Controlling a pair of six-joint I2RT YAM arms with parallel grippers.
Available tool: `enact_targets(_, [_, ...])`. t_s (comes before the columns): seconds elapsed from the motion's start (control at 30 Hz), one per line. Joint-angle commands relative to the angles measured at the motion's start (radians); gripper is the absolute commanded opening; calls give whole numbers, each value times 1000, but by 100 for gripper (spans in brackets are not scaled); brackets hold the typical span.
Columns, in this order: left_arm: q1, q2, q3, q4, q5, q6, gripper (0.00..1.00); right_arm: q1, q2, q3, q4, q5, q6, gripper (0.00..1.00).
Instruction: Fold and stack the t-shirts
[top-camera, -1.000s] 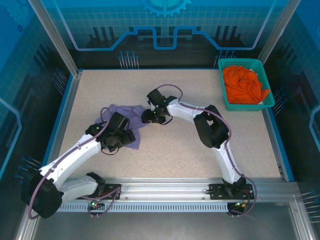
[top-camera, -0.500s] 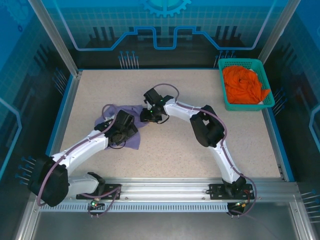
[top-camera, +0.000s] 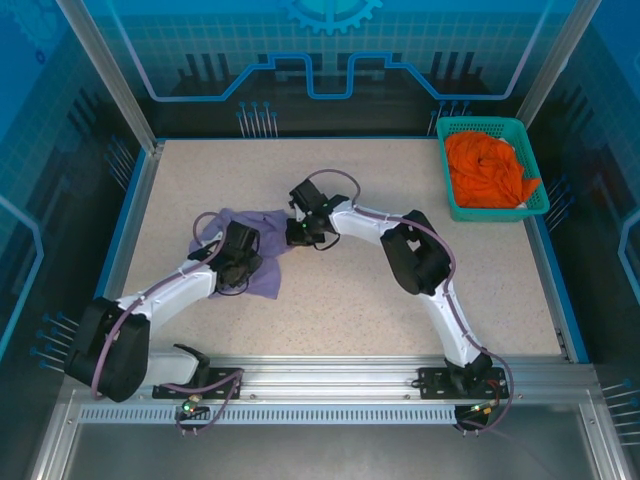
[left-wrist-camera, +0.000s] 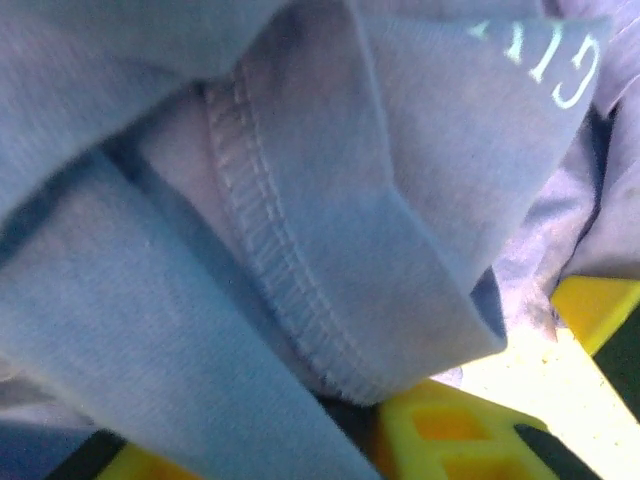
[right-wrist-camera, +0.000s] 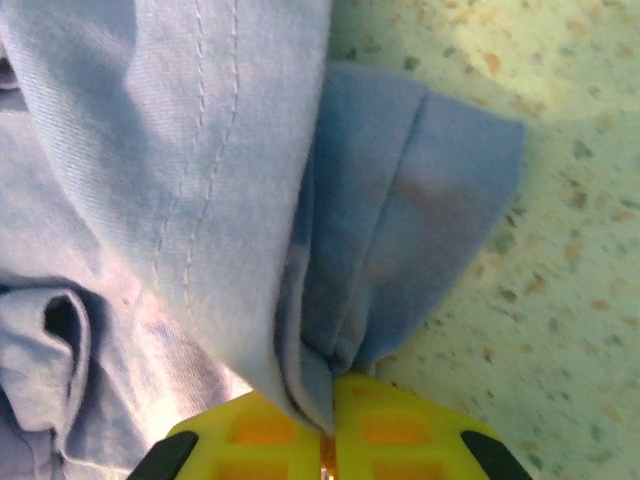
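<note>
**Folding barely begun; neither shirt folded, nothing stacked**

The purple shirt (top-camera: 258, 222) lies crumpled in a loose heap on the left-centre of the table (top-camera: 340, 310), its hems and layers bunched over one another and part of its white lettering showing in the left wrist view; no flat panel or clean fold is visible.

The orange shirt (top-camera: 488, 170) sits wadded in the basket (top-camera: 482, 123) at the far right corner, well apart from the purple one.

The right gripper (right-wrist-camera: 328, 400) is clenched on a fold at the right edge of the purple shirt, its yellow fingers pressed together with cloth pinched between them; the left gripper (top-camera: 243, 268) is down on the near-left part of the same shirt, cloth draped over its fingers, but whether it has clamped cannot be told.

By these pictures, everything is left: spreading and folding the purple shirt, fetching and folding the orange one, then stacking.
</note>
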Motion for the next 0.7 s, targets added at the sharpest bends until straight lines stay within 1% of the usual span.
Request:
enact_targets(0.0, [7,-72,55,-64,-18,54,17,-3,-91,-73,-19,50,-27,7])
enact_targets(0.03, [7,-96,70,-86,-23,75,12,-9,-126,-98,-11,60,-28,7])
enact_targets(0.1, [9,-143,99,-126,-31,118,5,-22,-194,-145,-1,57,-26,6])
enact_targets(0.17, [14,-185,133,-160,-23,167,0,-42,-266,-195,16,35,-20,5])
enact_targets(0.2, [17,-203,152,-170,-5,197,0,-54,-310,-221,24,26,-17,4])
enact_targets(0.27, [25,-220,201,-175,56,270,0,-81,-395,-271,27,31,-17,0])
enact_targets(0.37, [39,-199,329,-209,175,372,0,-143,-520,-314,-3,27,-18,0])
enact_targets(0.47, [64,-150,501,-234,359,437,0,-225,-643,-333,-40,-6,-12,0])
enact_targets(0.53, [71,-123,624,-249,447,461,0,-277,-740,-335,-81,-12,-20,0])
enact_targets(0.67, [73,-131,774,-232,516,494,0,-350,-929,-345,-142,24,-50,0])
